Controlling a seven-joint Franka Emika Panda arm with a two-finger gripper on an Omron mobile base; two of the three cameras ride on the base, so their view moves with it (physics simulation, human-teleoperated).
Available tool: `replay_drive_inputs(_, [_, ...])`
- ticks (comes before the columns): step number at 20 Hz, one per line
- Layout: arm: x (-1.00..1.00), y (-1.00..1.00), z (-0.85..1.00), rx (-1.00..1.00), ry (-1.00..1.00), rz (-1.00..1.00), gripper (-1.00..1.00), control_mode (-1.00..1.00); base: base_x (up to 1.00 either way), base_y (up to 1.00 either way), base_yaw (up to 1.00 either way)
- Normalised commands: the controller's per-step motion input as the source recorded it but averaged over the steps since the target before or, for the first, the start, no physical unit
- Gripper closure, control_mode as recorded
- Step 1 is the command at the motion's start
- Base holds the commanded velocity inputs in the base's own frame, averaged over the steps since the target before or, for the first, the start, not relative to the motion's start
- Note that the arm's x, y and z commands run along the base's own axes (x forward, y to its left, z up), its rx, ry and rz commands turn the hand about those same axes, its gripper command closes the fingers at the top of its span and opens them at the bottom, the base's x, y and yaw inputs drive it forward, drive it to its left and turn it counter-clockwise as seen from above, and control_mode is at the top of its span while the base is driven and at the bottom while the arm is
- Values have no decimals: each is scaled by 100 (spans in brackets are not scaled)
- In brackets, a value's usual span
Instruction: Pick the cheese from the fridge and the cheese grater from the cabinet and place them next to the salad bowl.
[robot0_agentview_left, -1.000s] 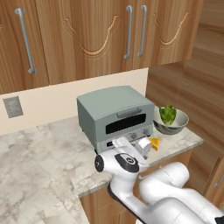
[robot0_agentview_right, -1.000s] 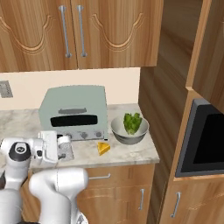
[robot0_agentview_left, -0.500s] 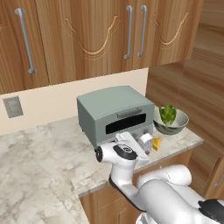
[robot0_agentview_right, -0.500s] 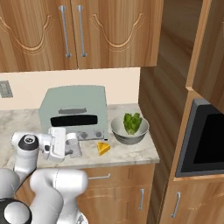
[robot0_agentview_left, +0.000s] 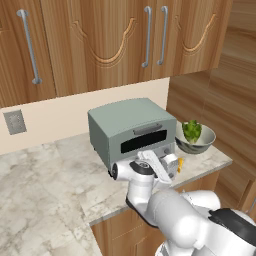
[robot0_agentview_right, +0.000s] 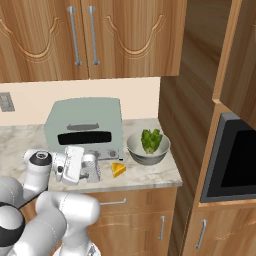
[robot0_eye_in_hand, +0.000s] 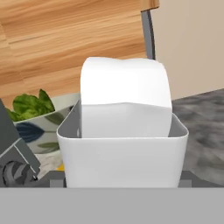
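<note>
My gripper (robot0_agentview_right: 84, 167) reaches right, low over the counter in front of the toaster oven, and is shut on the silver-white cheese grater (robot0_agentview_right: 92, 168). In the left base view the gripper (robot0_agentview_left: 162, 167) holds the grater (robot0_agentview_left: 173, 164) the same way. The grater (robot0_eye_in_hand: 124, 131) sits very close in the hand view and hides my fingertips. The yellow cheese (robot0_agentview_right: 118, 170) wedge lies on the counter just right of the grater, also visible as the cheese (robot0_agentview_left: 180, 163). Beyond it stands the salad bowl (robot0_agentview_right: 147, 149), grey with green leaves, at the counter's right end; salad bowl (robot0_agentview_left: 195, 138).
A grey-green toaster oven (robot0_agentview_right: 85, 127) stands right behind the gripper. Wooden wall cabinets (robot0_agentview_left: 115, 45) hang overhead. A tall wooden unit with a dark microwave (robot0_agentview_right: 235, 160) bounds the counter on the right. The counter's front edge (robot0_agentview_right: 135, 184) runs close below the cheese.
The arm has carried the grater a little to the right, closer to the cheese and bowl. The cheese and bowl have not moved.
</note>
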Motion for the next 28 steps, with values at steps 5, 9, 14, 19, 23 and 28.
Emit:
replay_drive_inputs(5, [0, -43, -8, 0, -4, 16, 100, -100, 0, 0, 0])
replay_drive_inputs(9, [0, -40, -8, 0, -2, 22, 100, -100, 0, 0, 0])
replay_drive_inputs(14, [0, -23, -14, 0, -4, 11, 100, -100, 0, 0, 0])
replay_drive_inputs(19, [0, -9, -12, 0, -1, 0, 100, -100, 0, 0, 0])
replay_drive_inputs(23, [0, 0, -37, 0, 0, 0, 100, -100, 0, 0, 0])
replay_drive_inputs(28, [0, 0, -37, 0, 0, 0, 100, -100, 0, 0, 0])
